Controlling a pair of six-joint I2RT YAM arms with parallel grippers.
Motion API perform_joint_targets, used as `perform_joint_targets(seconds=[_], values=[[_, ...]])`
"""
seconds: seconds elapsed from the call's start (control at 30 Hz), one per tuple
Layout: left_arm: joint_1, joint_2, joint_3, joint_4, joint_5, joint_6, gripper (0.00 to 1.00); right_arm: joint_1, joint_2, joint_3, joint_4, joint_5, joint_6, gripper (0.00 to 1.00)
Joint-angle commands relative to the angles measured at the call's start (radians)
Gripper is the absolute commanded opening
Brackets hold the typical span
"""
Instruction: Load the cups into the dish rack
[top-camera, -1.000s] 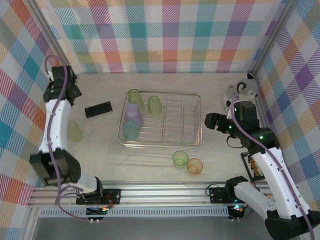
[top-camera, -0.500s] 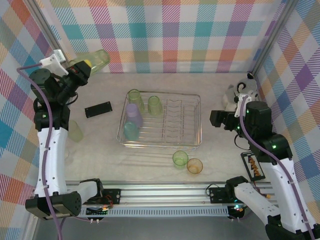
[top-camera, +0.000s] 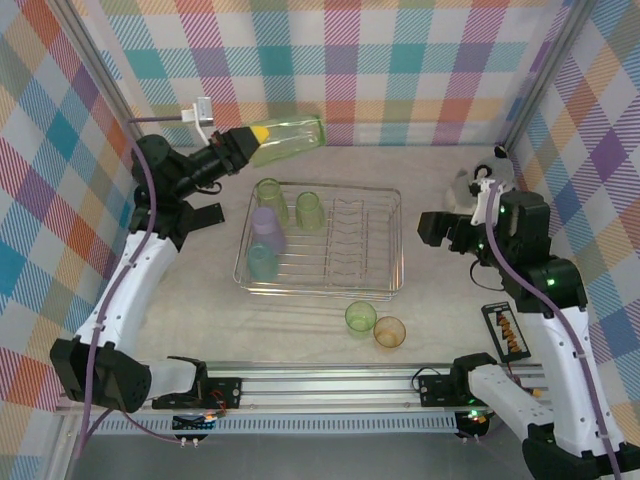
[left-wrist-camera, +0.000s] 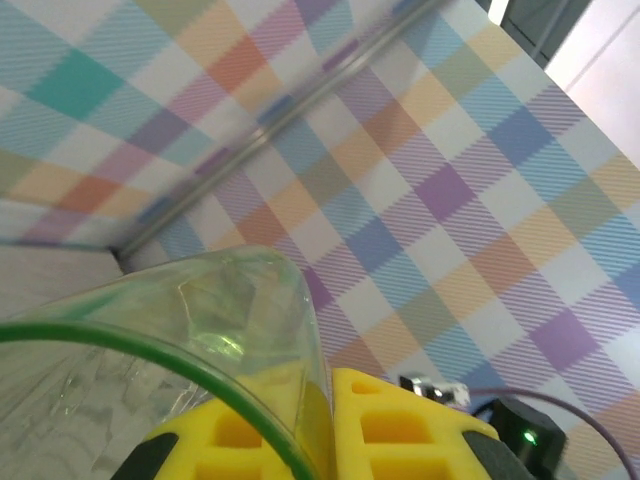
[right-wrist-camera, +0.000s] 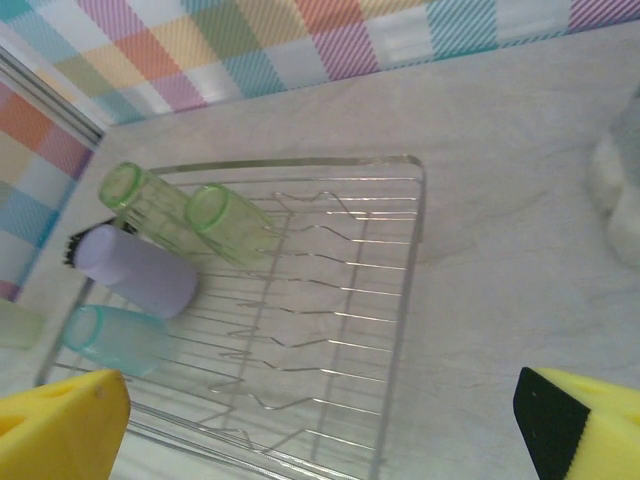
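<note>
Top external view gives me the left gripper (top-camera: 243, 147) raised in the upper left of the frame, close to the checked back wall (top-camera: 400, 70). It is clamped on the tall green cup (top-camera: 288, 137), which lies on its side in the air, base pointing right, above the far left corner of the dish rack (top-camera: 350, 240). On the left wrist camera I see that cup's thin wall pinched between the yellow pads (left-wrist-camera: 400, 425), its green rim curving across the lower left of the frame. The rack sits mid-frame on the table (top-camera: 200, 300) and holds four cups, all at its left end: two pale green cups (top-camera: 268, 192) toward the top, a lavender cup (top-camera: 267, 230) below them and a teal cup (top-camera: 262, 262) lowest. Just below the rack's lower edge a small green cup (top-camera: 360, 318) and an orange cup (top-camera: 389, 332) stand upright side by side on the table. The right gripper (top-camera: 420, 228) hovers just right of the rack. On the right wrist camera its yellow fingertips (right-wrist-camera: 60, 425) sit wide apart in the lower corners with nothing between them.
</note>
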Motion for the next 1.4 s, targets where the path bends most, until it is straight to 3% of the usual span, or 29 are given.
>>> perform_joint_targets(seconds=[0.0, 0.17, 0.33, 0.53, 0.8, 1.17, 1.37], values=[[-0.026, 0.031, -0.028, 0.23, 0.042, -0.121, 0.0, -0.052, 0.03, 0.036, 0.09, -0.216, 0.091, 0.99], [-0.06, 0.101, -0.073, 0.459, 0.069, -0.289, 0.0, -0.125, 0.094, -0.008, 0.295, -0.507, 0.275, 0.99], [-0.083, 0.152, -0.116, 0.603, 0.088, -0.398, 0.0, -0.107, 0.198, -0.052, 0.587, -0.751, 0.539, 0.95], [-0.142, 0.174, -0.129, 0.51, 0.119, -0.325, 0.0, -0.005, 0.26, -0.008, 0.584, -0.71, 0.498, 0.98], [-0.233, 0.176, -0.134, 0.345, 0.136, -0.187, 0.0, 0.015, 0.328, -0.044, 0.679, -0.727, 0.539, 0.99], [-0.258, 0.202, -0.145, 0.356, 0.127, -0.189, 0.0, 0.071, 0.392, -0.056, 0.748, -0.78, 0.562, 0.99], [-0.257, 0.22, -0.142, 0.409, 0.12, -0.224, 0.0, 0.118, 0.418, -0.064, 0.679, -0.761, 0.494, 0.99]])
